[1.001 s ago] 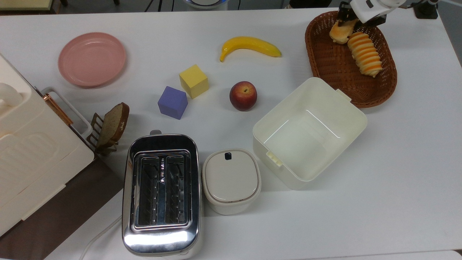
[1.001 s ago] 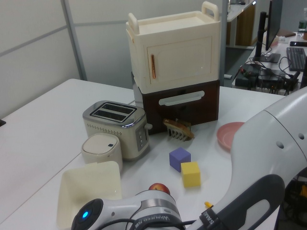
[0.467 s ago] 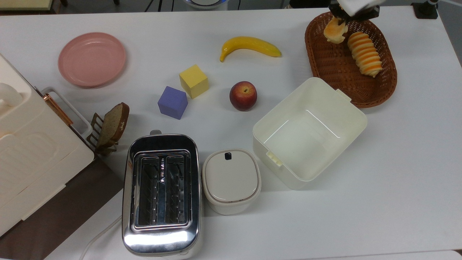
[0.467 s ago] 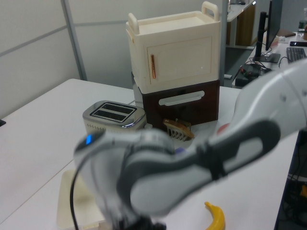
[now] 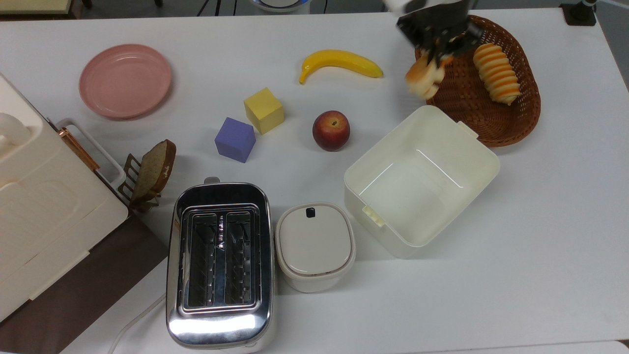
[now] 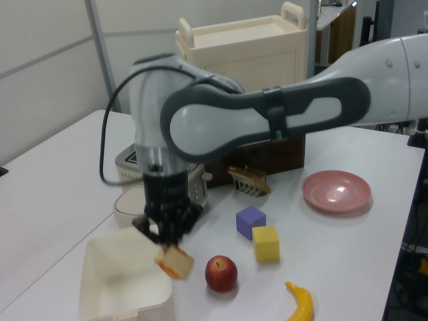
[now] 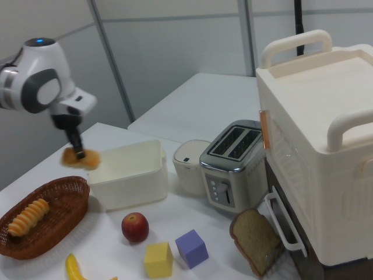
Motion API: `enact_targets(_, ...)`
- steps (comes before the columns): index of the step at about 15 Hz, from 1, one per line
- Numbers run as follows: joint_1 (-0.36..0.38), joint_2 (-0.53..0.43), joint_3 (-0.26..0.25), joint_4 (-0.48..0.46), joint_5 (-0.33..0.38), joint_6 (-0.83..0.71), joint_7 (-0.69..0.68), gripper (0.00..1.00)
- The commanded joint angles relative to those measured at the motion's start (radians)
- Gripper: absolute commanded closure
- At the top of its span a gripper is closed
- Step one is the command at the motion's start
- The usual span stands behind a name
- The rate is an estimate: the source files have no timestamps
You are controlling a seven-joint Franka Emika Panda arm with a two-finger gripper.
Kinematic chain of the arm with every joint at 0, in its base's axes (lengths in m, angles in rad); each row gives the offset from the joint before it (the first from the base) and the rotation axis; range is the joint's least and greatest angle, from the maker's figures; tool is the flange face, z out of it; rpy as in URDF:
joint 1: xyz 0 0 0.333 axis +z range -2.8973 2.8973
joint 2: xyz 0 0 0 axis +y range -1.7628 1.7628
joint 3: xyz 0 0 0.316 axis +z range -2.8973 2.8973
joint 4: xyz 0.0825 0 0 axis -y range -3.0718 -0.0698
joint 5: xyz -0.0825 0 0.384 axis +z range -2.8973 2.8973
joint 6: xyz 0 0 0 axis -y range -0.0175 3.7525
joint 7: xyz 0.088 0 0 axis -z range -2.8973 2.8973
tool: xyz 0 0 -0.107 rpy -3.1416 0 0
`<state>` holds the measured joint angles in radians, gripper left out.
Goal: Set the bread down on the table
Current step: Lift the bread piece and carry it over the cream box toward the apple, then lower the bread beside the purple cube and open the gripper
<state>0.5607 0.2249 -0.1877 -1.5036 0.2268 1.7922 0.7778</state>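
Observation:
The bread (image 5: pixel 423 76), a small cream bun with a golden crust, hangs in the air over the left rim of the wicker basket (image 5: pixel 457 98) in the top view. My gripper (image 5: pixel 439 49) is shut on its upper end. In the left view the bread (image 6: pixel 175 261) dangles from the gripper (image 6: pixel 166 242) just above the cream box and beside the peach. The right view has the bread (image 7: pixel 83 157) held by the gripper (image 7: pixel 77 150) between basket and box. The white table (image 5: pixel 540 221) lies below.
A striped spiral roll (image 5: pixel 495 73) stays in the basket. An open cream box (image 5: pixel 421 179) sits just in front of the bread. A banana (image 5: pixel 339 63), a peach (image 5: pixel 331 130), yellow and purple cubes, a pink plate (image 5: pixel 125 80), a toaster (image 5: pixel 219 263) and a lidded pot stand around.
The gripper has lifted the bread out of the basket and carried it toward the top view's left and down, from the basket's far end to over its left rim.

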Motion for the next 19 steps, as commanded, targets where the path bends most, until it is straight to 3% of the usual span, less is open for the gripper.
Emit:
enact_targets(1,-0.050,0.051,-0.001,0.019,-0.003,0.192,0.079,1.00)
enact_targets(5,-0.067,0.120,0.001,0.017,-0.115,0.318,0.164,1.00)
enact_targets(9,-0.100,0.114,-0.001,0.014,-0.112,0.309,0.117,1.00)
enact_targets(11,-0.140,0.076,0.001,0.000,-0.080,0.245,-0.030,1.00)
enact_targets(14,-0.224,0.027,-0.004,0.011,0.002,0.017,-0.335,1.00)
enact_targets(16,-0.237,0.021,-0.006,0.011,-0.024,-0.100,-0.451,1.00)
enact_targets(17,-0.237,0.022,-0.016,0.010,-0.050,-0.146,-0.510,0.95)
enact_targets(18,-0.237,0.024,-0.036,0.003,-0.075,-0.199,-0.597,0.40)
enact_targets(19,-0.237,0.024,-0.042,0.000,-0.081,-0.223,-0.641,0.00)
